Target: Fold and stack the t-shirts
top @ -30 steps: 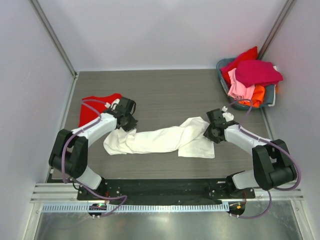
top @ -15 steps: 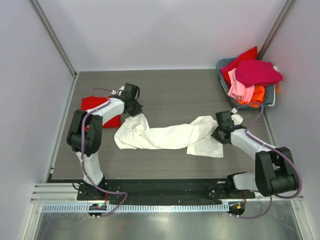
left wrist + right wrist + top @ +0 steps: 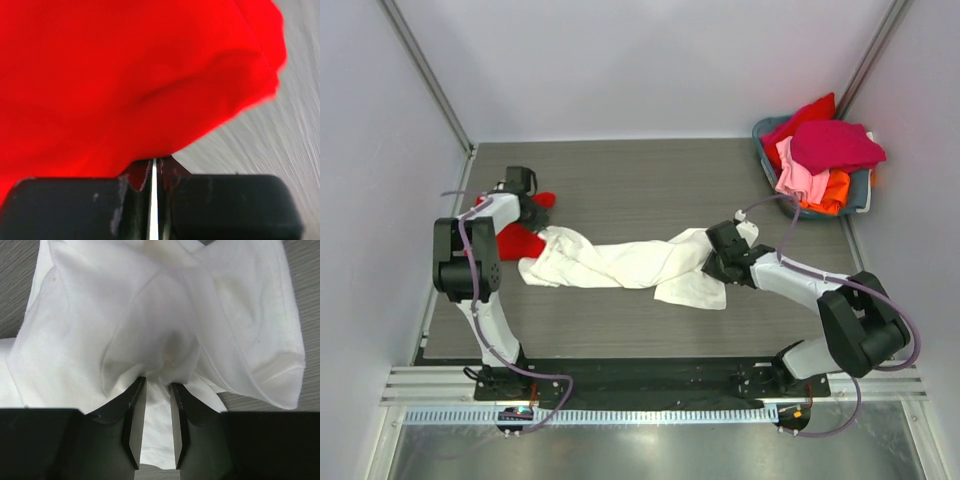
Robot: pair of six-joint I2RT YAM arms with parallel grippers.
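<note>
A: Top view first. Where's the white shirt [image 3: 620, 262]?
B: Mid table [image 3: 650, 180], bunched into a long rope. Long axis runs side to side, left end a touch nearer the arms and touching the red shirt [image 3: 516, 242]. Can't tell which end is the neck. The other shirts [image 3: 830, 145] sit in the basket [image 3: 861, 186], far right corner, well apart.
A: And the arms?
B: The right gripper [image 3: 715, 262] is at the white shirt's right end. The left gripper [image 3: 530, 205] is over the red one, at the white's left end.
A: Left wrist view?
B: Fingers clenched to a hairline slit. Red cloth runs up to it, but prob. grasping the white shirt. Blurred, tho.
A: Right wrist?
B: Fingers pinch a gathered wad of white cloth, w/ folds fanning away from the tips.
A: So how to do it well?
B: My guess is the step is spreading the white shirt flat. The left should drop the red & take the white's free end at a corner, not a wad. Then pull evenly along the long axis, low over the table, w/o dragging the red one.
</note>
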